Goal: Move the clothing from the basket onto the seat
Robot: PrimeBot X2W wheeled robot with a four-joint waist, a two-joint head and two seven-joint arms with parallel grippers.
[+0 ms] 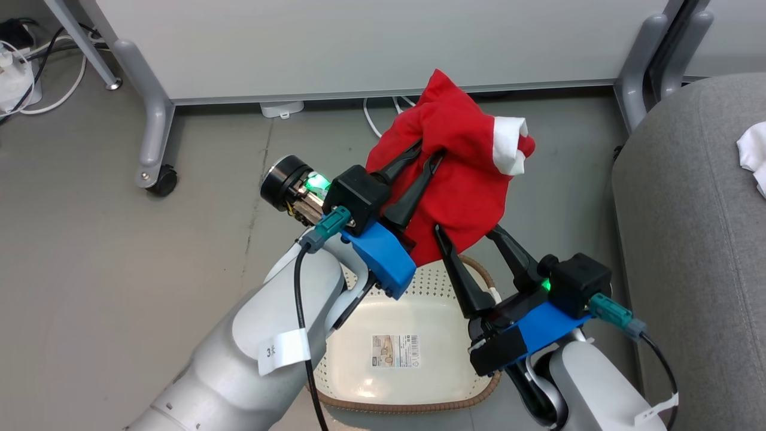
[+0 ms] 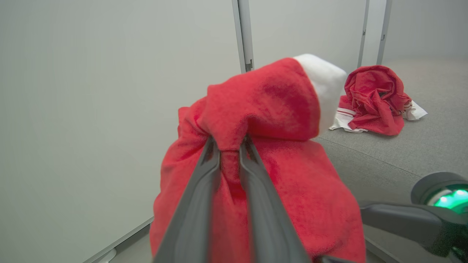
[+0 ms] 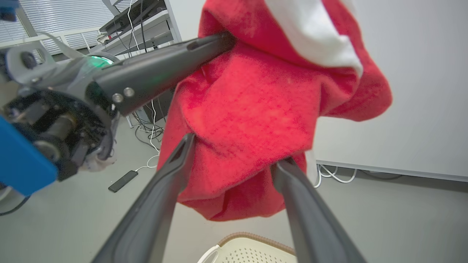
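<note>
Grey floor point(image 1: 119, 269) under the basket point(image 1: 419, 409): left gripper point(image 1: 431, 149) pinches a fold of the red garment point(image 1: 467, 185), right gripper point(image 1: 467, 230) gapes wide around its lower edge. Probably light, limp; grip bunched folds.

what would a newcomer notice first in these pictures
A bright red garment with a white cuff hangs above the cream basket, pinched by the left gripper. The right gripper stands open, straddling its lower edge. A second red garment lies crumpled on the grey sofa.
</note>
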